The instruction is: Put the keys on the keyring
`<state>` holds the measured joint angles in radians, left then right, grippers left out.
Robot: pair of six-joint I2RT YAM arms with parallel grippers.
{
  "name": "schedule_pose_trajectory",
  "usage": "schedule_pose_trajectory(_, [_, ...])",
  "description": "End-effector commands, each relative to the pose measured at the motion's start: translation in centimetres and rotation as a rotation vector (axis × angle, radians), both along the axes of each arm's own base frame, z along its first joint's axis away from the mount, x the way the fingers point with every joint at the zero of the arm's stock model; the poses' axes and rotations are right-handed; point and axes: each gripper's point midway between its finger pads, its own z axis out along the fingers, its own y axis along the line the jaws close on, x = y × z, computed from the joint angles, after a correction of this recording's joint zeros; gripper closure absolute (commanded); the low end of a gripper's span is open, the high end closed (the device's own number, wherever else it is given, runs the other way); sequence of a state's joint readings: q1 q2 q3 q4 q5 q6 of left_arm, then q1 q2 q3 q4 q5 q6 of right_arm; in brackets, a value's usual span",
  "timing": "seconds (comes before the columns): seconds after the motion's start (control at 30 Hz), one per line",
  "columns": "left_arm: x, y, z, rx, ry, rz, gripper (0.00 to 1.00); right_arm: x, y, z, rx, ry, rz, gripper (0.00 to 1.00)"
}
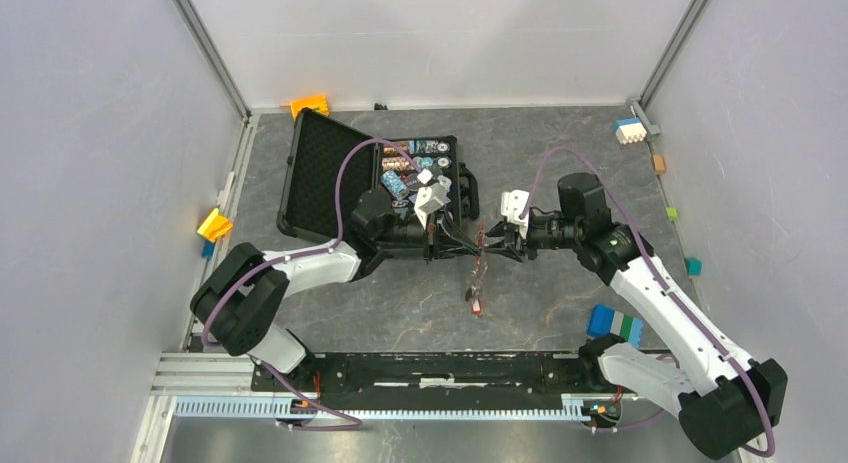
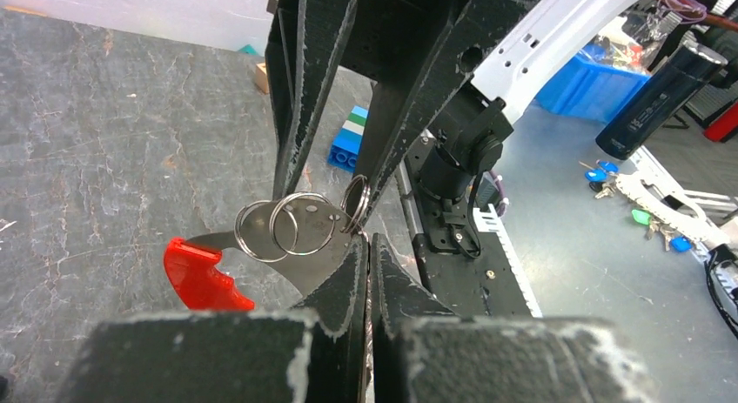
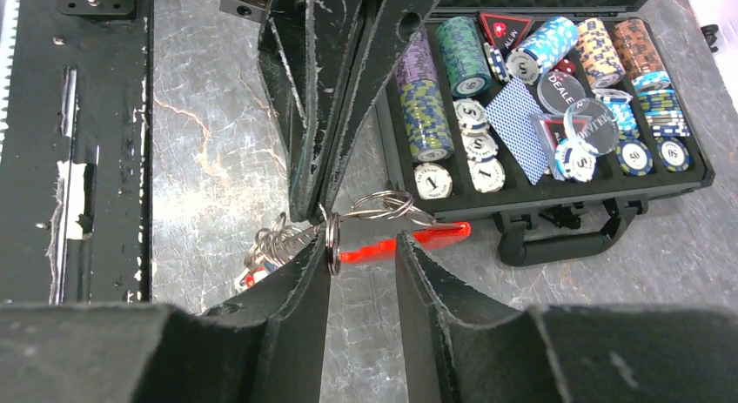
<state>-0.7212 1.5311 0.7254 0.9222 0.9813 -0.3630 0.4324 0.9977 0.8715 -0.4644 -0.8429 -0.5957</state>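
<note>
The left gripper, clamped on the thin silvery red-handled keyring, meets the half-open right gripper mid-frame; the keyring, ungripped between the right jaws, could slip off.

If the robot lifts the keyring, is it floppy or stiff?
Probably floppy: the keyring trails loosely from the left gripper in separate links. Its thin metal rings look smooth, so they might slip or swing.

Disc reads DEALER, white chip reads 1
</note>
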Motion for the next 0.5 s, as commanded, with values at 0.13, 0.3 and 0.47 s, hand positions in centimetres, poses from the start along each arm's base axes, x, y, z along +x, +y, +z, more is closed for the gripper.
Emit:
schedule_pose_trajectory(0.13, [-1.3, 0.5, 0.7, -0.026, -0.156, -0.083, 0.98, 0.3, -0.1, 2.9, -0.004, -0.098, 0.028, 0.60])
schedule_pose_trajectory(0.3, [-1.9, 0.7, 1.0, -0.034, -0.180, -0.123, 0.98, 0.4, 0.0, 3.3, -0.012, -0.100, 0.036, 0.59])
schedule_pose_trajectory(0.47, [-1.9, 0.9, 1.2, -0.033, -0.186, -0.132, 0.98, 0.5, 0.1, 3.3, -0.012, -0.090, 0.044, 0.59])
